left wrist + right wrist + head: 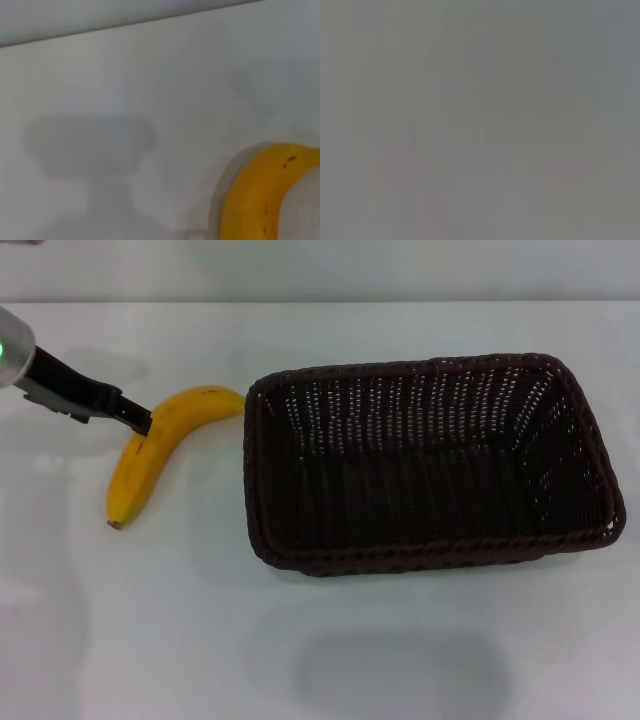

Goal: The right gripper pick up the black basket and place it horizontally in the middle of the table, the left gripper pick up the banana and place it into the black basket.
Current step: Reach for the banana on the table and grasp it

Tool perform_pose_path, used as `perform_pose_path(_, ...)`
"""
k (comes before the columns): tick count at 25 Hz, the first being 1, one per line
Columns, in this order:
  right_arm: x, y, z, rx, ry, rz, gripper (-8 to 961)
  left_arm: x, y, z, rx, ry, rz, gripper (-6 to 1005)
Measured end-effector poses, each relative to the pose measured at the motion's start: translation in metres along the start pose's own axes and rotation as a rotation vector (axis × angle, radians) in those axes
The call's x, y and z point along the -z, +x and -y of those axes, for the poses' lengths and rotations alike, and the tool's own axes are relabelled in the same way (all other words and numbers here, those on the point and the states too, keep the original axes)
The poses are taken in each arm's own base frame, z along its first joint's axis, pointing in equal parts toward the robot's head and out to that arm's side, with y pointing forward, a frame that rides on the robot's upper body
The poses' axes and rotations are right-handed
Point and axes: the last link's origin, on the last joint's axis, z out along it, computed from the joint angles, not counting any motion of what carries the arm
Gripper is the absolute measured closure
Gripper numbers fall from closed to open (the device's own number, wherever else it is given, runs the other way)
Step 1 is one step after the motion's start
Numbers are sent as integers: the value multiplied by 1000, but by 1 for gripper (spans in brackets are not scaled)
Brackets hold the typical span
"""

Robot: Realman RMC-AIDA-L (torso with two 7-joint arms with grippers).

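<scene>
Even, soft overhead light on the table [320,640], with faint shadows near its front edge. The left wrist view is blurred; the right wrist view is featureless grey.

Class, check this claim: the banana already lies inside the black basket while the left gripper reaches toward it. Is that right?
Not right. In the head view the banana lies on the table beside the black basket, outside it, on its left. The left gripper does reach it, at the banana's upper part.
</scene>
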Motion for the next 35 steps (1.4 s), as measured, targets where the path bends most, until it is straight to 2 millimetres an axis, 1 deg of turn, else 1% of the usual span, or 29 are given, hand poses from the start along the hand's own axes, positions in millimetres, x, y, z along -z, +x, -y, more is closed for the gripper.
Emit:
perform_pose_path(14, -6, -1, -1, -1, 2, -1, 561, -18, -4, -13, -26, -8, 23, 120)
perform_pose_path(27, -6, 2, -2, -10, 3, -8, 557, -27, -8, -15, -25, -4, 20, 129)
perform_pose_path(29, -6, 2, -2, -11, 4, -8, 556, -29, -8, -15, -24, -6, 24, 319)
perform_pose_path(35, -6, 2, -2, -10, 3, -7, 554, -29, -7, -14, -24, 1, 12, 518)
